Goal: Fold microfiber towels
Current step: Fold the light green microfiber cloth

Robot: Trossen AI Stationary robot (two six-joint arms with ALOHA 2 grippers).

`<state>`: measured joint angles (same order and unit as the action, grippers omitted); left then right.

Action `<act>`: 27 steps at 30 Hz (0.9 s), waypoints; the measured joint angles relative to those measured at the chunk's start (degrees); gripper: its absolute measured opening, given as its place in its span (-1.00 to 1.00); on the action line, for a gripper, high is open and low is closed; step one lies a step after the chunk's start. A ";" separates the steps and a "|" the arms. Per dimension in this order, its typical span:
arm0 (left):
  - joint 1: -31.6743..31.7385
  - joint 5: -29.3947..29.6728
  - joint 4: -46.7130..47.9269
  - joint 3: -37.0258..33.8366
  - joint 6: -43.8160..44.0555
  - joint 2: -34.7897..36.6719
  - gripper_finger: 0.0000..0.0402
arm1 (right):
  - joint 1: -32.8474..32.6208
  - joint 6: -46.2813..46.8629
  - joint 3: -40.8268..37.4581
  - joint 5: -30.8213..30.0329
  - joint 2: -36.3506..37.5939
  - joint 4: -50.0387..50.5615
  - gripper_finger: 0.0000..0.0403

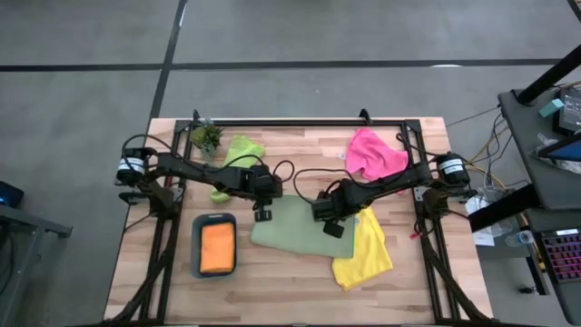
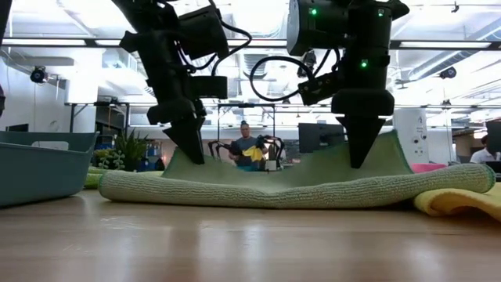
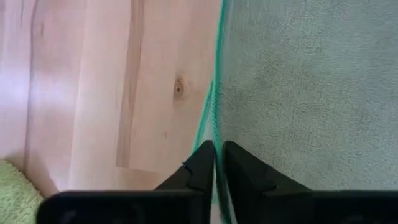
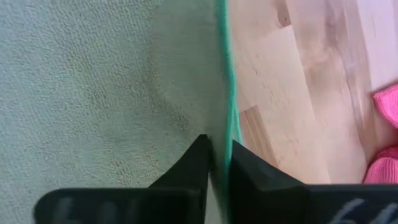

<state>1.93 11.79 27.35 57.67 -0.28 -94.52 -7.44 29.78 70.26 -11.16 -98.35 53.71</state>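
Note:
The pale sage green towel (image 1: 289, 232) lies spread at the table's middle, and its near part rests on the wood (image 2: 290, 192). My left gripper (image 1: 263, 212) is shut on its far left corner and my right gripper (image 1: 332, 227) on its far right corner. Both show in the low view, left (image 2: 192, 155) and right (image 2: 362, 159). The yellow towel (image 1: 365, 252) lies under the sage towel's right end. The pink towel (image 1: 374, 153) is at the far right and the lime green towel (image 1: 238, 153) at the far left. The orange towel (image 1: 218, 247) lies in the teal tray (image 1: 196, 247). My left gripper pinches the sage towel's teal-stitched edge (image 3: 215, 127) between its two fingers, from above, pointing down. That corner is raised into a peak (image 2: 182, 160) while the rest lies on the table. My right gripper pinches the towel's stitched edge (image 4: 222, 121) between its two fingers, from above, pointing down. That corner is raised into a peak (image 2: 385, 149). The cloth (image 2: 274, 178) sags slack between the two grippers.
A small potted plant (image 1: 207, 136) stands at the far left beside the lime towel. The teal tray also shows at the left of the low view (image 2: 39, 164). Bare wood (image 1: 290, 291) lies along the table's near edge. A person (image 2: 249, 149) sits in the room beyond the table.

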 joint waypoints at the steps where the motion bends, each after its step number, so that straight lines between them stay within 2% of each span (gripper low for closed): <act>1: 0.00 0.44 0.03 0.00 0.01 0.00 -0.81 | 0.00 0.20 0.00 -0.04 0.00 0.04 -0.81; 7: 0.00 3.76 0.16 0.00 0.03 0.00 -0.49 | 0.00 0.22 0.81 -2.40 0.00 1.77 -0.58; 12: -0.10 4.40 0.47 0.70 0.08 0.86 -0.31 | 0.00 0.23 3.09 -2.59 0.43 6.83 -0.53; 18: -0.74 -4.19 -5.60 0.51 0.12 0.91 -0.29 | -0.02 0.02 4.44 -5.57 1.65 8.72 -0.58; 27: -1.31 -5.25 -12.26 -0.21 2.35 -4.92 -0.29 | -0.17 1.05 4.44 -8.59 4.72 8.31 -0.66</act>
<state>0.62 6.54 15.09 57.46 2.06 -99.44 -7.62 30.83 74.70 -19.75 -93.62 62.02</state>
